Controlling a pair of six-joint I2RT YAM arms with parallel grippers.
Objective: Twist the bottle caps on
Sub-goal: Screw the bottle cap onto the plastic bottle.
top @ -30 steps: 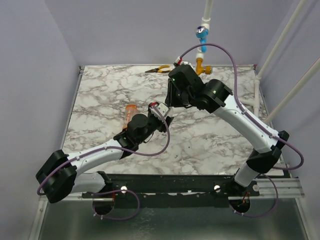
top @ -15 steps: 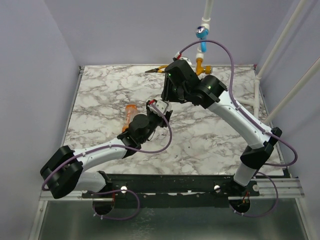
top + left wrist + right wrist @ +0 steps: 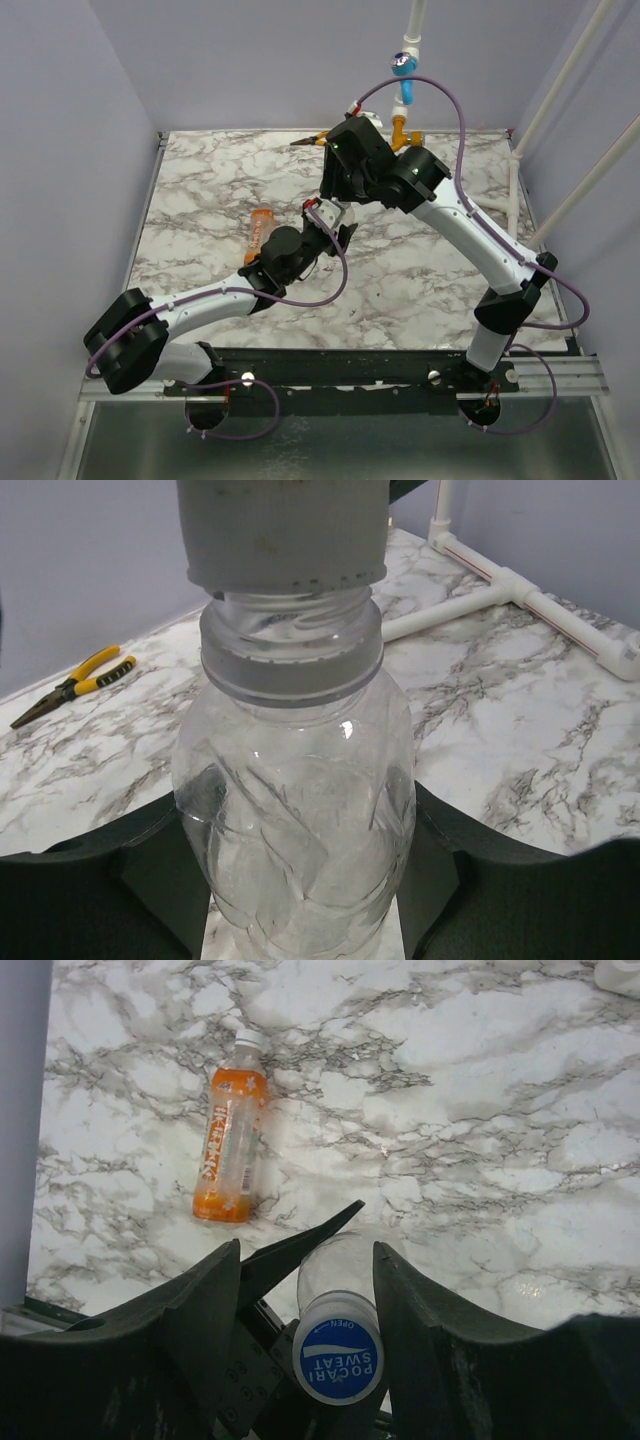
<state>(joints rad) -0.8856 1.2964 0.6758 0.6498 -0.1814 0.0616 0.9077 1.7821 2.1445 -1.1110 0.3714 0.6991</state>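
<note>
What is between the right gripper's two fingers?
The blue cap, sitting on the clear bottle. In the right wrist view, the right gripper has its fingers apart on either side of it.

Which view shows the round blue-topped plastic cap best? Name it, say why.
Right wrist: it looks straight down on the round blue-topped plastic cap, lettering readable. Left wrist shows only its pale side above the clear plastic bottle. Top external does not show it.
</note>
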